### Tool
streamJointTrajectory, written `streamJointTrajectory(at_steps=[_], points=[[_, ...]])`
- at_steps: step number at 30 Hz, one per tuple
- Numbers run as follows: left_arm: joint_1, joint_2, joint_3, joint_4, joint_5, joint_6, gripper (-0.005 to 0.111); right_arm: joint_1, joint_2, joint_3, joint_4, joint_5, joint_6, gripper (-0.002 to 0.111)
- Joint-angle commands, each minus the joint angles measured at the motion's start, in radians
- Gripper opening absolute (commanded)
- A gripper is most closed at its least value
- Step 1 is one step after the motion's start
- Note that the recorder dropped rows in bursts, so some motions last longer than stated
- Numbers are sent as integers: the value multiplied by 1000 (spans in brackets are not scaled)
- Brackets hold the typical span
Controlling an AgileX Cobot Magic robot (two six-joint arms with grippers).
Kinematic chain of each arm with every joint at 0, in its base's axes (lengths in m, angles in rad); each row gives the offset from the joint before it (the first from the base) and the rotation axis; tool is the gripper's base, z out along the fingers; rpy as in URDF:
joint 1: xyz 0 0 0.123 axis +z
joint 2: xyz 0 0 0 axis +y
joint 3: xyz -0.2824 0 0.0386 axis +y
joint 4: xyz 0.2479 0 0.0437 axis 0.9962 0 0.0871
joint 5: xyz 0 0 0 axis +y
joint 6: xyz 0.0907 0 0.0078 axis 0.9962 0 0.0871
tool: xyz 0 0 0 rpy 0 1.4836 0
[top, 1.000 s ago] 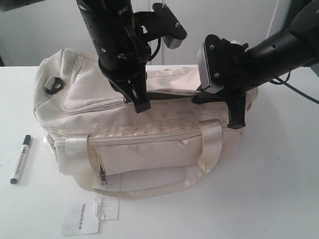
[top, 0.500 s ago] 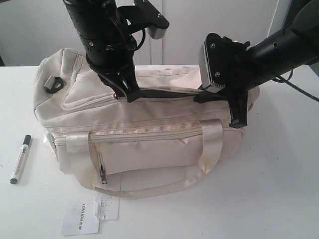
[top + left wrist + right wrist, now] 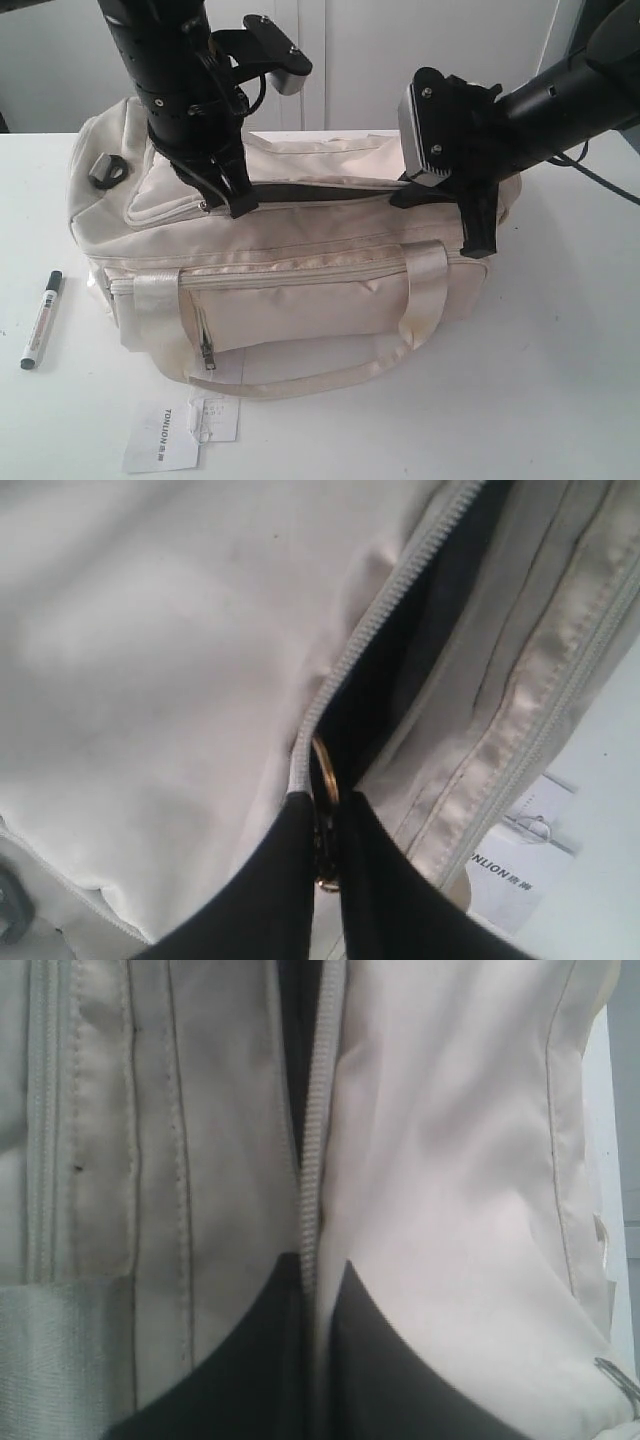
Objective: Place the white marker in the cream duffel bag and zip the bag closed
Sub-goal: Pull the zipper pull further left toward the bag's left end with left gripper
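One hangtag (image 3: 162, 437), reads TONLION, beside bag (image 3: 320, 290)

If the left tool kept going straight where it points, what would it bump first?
It pinches the zipper pull right now. Going straight on, the left tool would probably slip into the cream duffel bag and meet its black lining. Depth is unclear.

Both arms are coming in from above here. The left gripper (image 3: 238, 207) points steeply down, its jaws pinched tight on the zipper pull (image 3: 326, 778). The right arm slants in from the side with its wrist bent, and the right gripper (image 3: 478, 246) points down, clamped on the cream duffel bag (image 3: 450, 1160) at the zipper edge.
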Motion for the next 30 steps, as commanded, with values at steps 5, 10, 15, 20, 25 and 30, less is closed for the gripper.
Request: streamJointTrajectory(at_steps=[5, 10, 15, 20, 25, 30], points=[[4, -45, 22, 42, 94, -11, 0, -5, -10, 4, -26, -10, 12, 0], [23, -65, 22, 47, 94, -12, 0, -5, -10, 4, -32, -10, 12, 0], [64, -69, 22, 28, 94, -16, 0, -5, -10, 4, -32, -12, 14, 0], [81, -69, 30, -12, 94, -4, 0, -5, -10, 4, -32, -14, 14, 0], [109, -69, 61, -17, 94, -4, 0, -5, -10, 4, -32, -21, 14, 0], [123, -77, 68, -20, 94, -4, 0, -5, -10, 4, -32, -21, 14, 0]])
